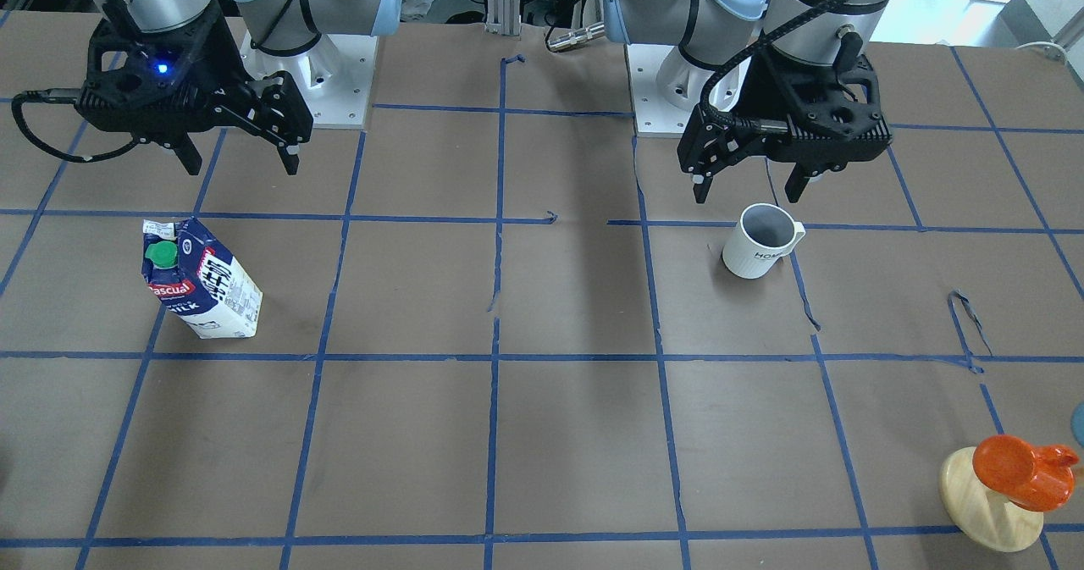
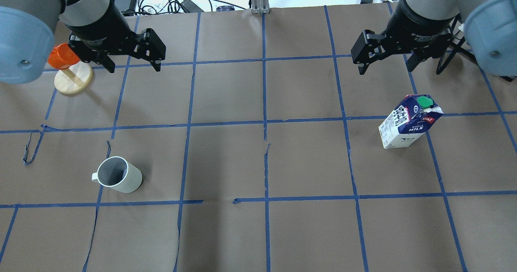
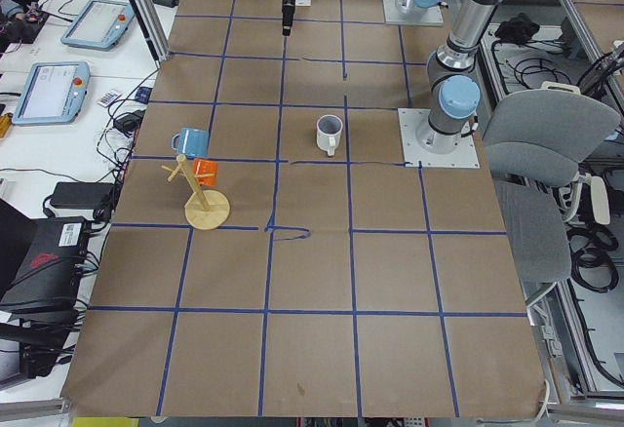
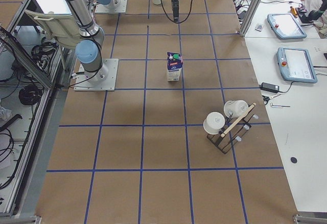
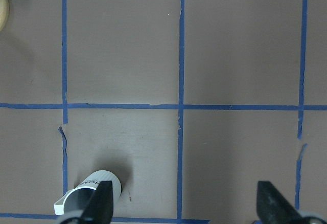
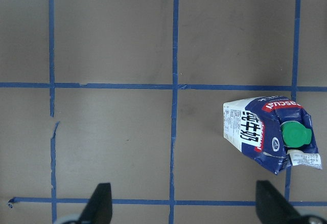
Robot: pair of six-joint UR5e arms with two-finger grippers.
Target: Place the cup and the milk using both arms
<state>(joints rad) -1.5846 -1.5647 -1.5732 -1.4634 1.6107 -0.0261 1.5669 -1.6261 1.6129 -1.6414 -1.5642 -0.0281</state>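
The cup is a small white mug with a grey inside, standing upright on the brown table; it also shows in the overhead view and at the lower left of the left wrist view. My left gripper is open and empty, held above the table just behind the cup as the front view shows it. The milk, a blue and white carton with a green cap, stands upright and shows in the right wrist view. My right gripper is open and empty, above and apart from the milk.
An orange cup on a round wooden stand stands at the table's far left corner, beside my left gripper. A dark rack with white cups stands at the table's right end. Blue tape lines grid the table.
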